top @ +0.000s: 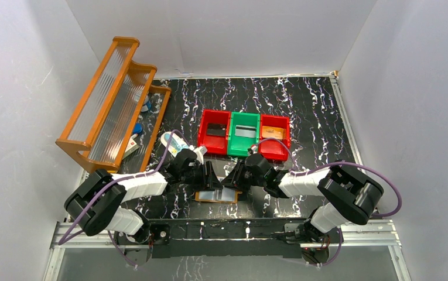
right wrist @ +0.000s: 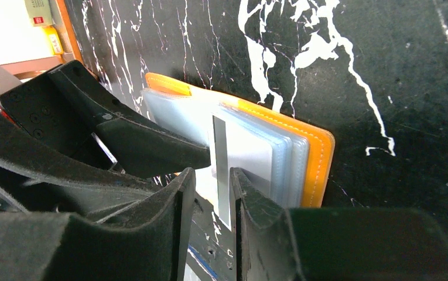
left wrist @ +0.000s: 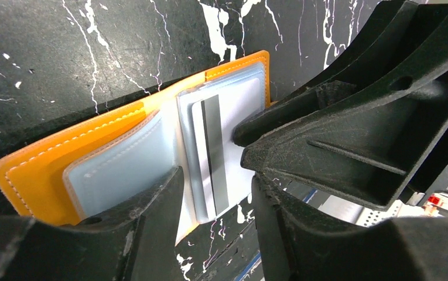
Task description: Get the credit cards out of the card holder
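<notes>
The orange card holder (top: 216, 197) lies open on the black marbled table between both grippers, its clear sleeves fanned out. A pale grey credit card (left wrist: 209, 152) with a dark stripe sticks partway out of a sleeve toward the holder's middle. My left gripper (left wrist: 215, 181) is open and straddles the card's end, with one finger (left wrist: 148, 211) over a sleeve of the card holder (left wrist: 45, 170). My right gripper (right wrist: 212, 178) is open around the credit card (right wrist: 221, 158), which rests against one finger (right wrist: 242, 193) with a gap on the other side. The card holder (right wrist: 318, 158) lies just beyond.
Three bins stand behind the grippers: red (top: 214, 132), green (top: 245, 133), red (top: 274, 136), each with a flat item inside. A wooden rack (top: 113, 105) leans at the far left, with a pale blue-and-white item (top: 177, 143) beside it. White walls enclose the table.
</notes>
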You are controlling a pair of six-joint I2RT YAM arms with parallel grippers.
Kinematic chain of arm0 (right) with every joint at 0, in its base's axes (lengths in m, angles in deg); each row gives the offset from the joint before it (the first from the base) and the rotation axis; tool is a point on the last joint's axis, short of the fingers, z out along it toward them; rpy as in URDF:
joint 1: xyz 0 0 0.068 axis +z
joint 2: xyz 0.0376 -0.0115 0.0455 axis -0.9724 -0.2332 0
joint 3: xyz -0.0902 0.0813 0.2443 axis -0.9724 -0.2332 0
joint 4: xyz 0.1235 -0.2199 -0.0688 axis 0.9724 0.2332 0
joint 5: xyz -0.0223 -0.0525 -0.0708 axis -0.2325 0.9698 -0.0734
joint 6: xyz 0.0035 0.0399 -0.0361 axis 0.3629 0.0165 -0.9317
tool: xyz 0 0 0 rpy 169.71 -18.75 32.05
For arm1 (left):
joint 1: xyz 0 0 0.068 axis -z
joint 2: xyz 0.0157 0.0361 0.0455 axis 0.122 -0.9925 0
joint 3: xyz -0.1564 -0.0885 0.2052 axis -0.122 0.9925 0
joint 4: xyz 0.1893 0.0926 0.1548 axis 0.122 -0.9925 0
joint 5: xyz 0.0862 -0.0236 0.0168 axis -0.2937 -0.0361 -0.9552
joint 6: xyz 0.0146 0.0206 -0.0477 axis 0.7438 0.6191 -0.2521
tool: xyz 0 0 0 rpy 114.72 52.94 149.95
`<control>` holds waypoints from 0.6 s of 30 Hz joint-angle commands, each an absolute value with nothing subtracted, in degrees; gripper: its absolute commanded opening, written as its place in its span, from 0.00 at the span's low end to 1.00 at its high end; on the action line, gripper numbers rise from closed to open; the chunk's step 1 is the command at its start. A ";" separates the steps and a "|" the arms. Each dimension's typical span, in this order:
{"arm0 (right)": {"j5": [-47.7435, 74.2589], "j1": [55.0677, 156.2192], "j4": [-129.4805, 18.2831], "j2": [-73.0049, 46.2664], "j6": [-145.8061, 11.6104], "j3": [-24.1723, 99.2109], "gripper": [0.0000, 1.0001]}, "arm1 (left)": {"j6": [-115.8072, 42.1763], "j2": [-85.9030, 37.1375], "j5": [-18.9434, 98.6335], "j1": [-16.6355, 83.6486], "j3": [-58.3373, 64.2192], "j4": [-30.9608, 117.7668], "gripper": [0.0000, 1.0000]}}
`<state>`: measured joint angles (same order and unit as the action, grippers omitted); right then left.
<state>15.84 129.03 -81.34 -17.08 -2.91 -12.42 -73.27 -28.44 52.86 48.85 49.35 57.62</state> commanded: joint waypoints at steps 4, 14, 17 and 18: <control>15.43 129.34 -74.14 -16.95 -5.12 -12.55 0.38 | -74.07 -30.52 56.47 48.88 51.55 61.49 0.42; 14.80 129.29 -72.74 -17.05 -5.27 -10.72 0.39 | -72.93 -30.44 56.94 48.93 48.30 57.34 0.35; 15.58 129.33 -71.78 -16.27 -5.34 -10.63 0.39 | -71.50 -27.76 52.88 48.93 46.36 51.42 0.43; 15.84 129.34 -71.01 -16.09 -5.56 -10.40 0.39 | -71.21 -25.84 51.55 48.93 45.91 49.89 0.45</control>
